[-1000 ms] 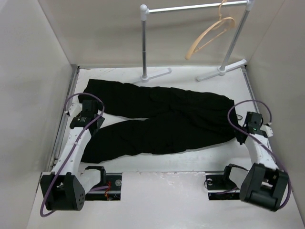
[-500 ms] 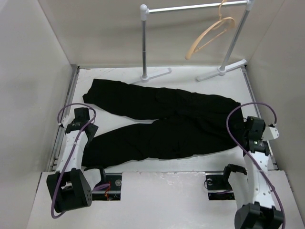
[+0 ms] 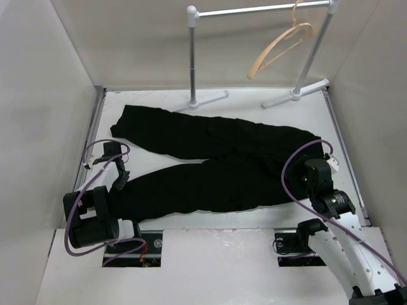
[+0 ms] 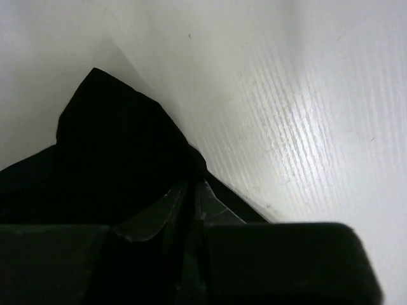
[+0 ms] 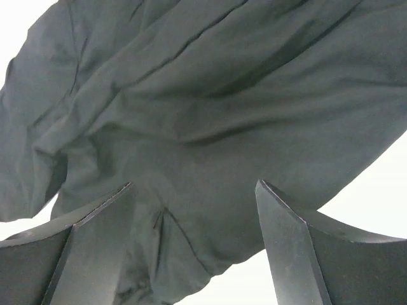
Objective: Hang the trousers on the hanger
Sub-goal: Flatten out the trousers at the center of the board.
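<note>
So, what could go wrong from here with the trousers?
The left gripper seems shut on only a thin edge of the trousers, so the cloth may slip out.
The right gripper is open over the waist end; lifting from one side would drag the cloth.
The hanger hangs far back on the rail, a long carry.

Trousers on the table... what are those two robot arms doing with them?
Two robot arms are working on getting the black trousers onto a hanger. The trousers lie spread flat on the table. The left fingers are pinched together on the end of the nearer leg, apparently gripping the cloth. The right fingers stand wide open just over the waist end, holding nothing. The wooden hanger hangs bare on the white rail at the back.
</note>
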You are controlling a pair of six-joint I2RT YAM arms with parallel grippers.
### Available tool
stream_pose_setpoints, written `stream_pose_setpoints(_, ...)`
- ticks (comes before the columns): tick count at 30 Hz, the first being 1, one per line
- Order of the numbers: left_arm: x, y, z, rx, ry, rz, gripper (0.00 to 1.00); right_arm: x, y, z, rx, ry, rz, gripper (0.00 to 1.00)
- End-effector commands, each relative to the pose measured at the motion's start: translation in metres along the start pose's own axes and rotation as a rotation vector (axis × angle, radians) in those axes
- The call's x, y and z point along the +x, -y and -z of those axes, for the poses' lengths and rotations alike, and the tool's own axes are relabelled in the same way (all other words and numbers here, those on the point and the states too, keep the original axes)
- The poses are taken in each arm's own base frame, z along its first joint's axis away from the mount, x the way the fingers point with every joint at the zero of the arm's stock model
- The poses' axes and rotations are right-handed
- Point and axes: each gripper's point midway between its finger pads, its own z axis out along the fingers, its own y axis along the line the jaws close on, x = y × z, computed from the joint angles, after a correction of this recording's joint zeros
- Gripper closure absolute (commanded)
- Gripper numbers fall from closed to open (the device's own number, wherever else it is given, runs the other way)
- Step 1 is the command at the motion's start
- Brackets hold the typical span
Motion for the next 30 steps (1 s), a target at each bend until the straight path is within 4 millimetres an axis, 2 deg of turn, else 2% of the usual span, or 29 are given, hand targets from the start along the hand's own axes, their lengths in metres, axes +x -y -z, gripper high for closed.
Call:
stream_pose_setpoints(1, -0.02, 0.001, 0.003, 0.006, 0.057, 0.034, 0.97, 0.0, -0.019, 0.003, -0.084, -0.004, 0.007, 0.2)
stream_pose_setpoints(6, -0.093, 0.038, 0.057, 0.125, 0.256, 0.1, 1.0, 0.009, -0.025, -0.003, -0.121, -0.034, 0.01, 0.2)
stream_pose_setpoints(9, -0.118, 0.056, 0.062, 0.137, 0.302, 0.104, 0.98, 0.011, -0.026, -0.007, -0.118, -0.04, 0.017, 0.2)
stream_pose_setpoints(11, -0.129, 0.07, 0.059, 0.152, 0.314, 0.108, 0.91, 0.011, -0.027, -0.009, -0.117, -0.041, 0.02, 0.19)
stream_pose_setpoints(13, -0.131, 0.09, 0.059, 0.202, 0.289, 0.097, 0.73, 0.009, -0.029, -0.008, -0.118, -0.04, 0.024, 0.17)
stream_pose_setpoints(15, -0.128, 0.096, 0.062, 0.227, 0.264, 0.071, 0.55, 0.009, -0.032, -0.006, -0.128, -0.043, 0.034, 0.14)
stream_pose_setpoints(18, -0.119, 0.076, 0.07, 0.214, 0.277, 0.073, 0.48, 0.011, -0.037, 0.0, -0.159, -0.051, 0.054, 0.14)
stream_pose_setpoints(19, -0.113, 0.065, 0.07, 0.208, 0.276, 0.081, 0.48, 0.012, -0.039, 0.002, -0.17, -0.054, 0.058, 0.19)
stream_pose_setpoints(22, -0.086, 0.014, 0.067, 0.144, 0.249, 0.118, 0.53, 0.021, -0.038, 0.006, -0.19, -0.081, 0.084, 0.6)
stream_pose_setpoints(23, -0.076, -0.004, 0.066, 0.122, 0.238, 0.137, 0.57, 0.025, -0.037, 0.006, -0.189, -0.093, 0.092, 0.7)
stream_pose_setpoints(24, -0.066, -0.021, 0.066, 0.101, 0.232, 0.155, 0.6, 0.029, -0.034, 0.006, -0.185, -0.104, 0.101, 0.75)
stream_pose_setpoints(26, -0.05, -0.053, 0.066, 0.056, 0.214, 0.201, 0.68, 0.034, -0.038, 0.009, -0.209, -0.122, 0.117, 0.79)
stream_pose_setpoints(27, -0.042, -0.065, 0.066, 0.034, 0.205, 0.224, 0.69, 0.036, -0.042, 0.011, -0.225, -0.131, 0.125, 0.78)
stream_pose_setpoints(28, -0.036, -0.073, 0.063, 0.012, 0.195, 0.237, 0.68, 0.04, -0.045, 0.013, -0.235, -0.146, 0.136, 0.77)
stream_pose_setpoints(30, -0.027, -0.074, 0.052, 0.004, 0.167, 0.237, 0.65, 0.05, -0.049, 0.013, -0.246, -0.181, 0.16, 0.74)
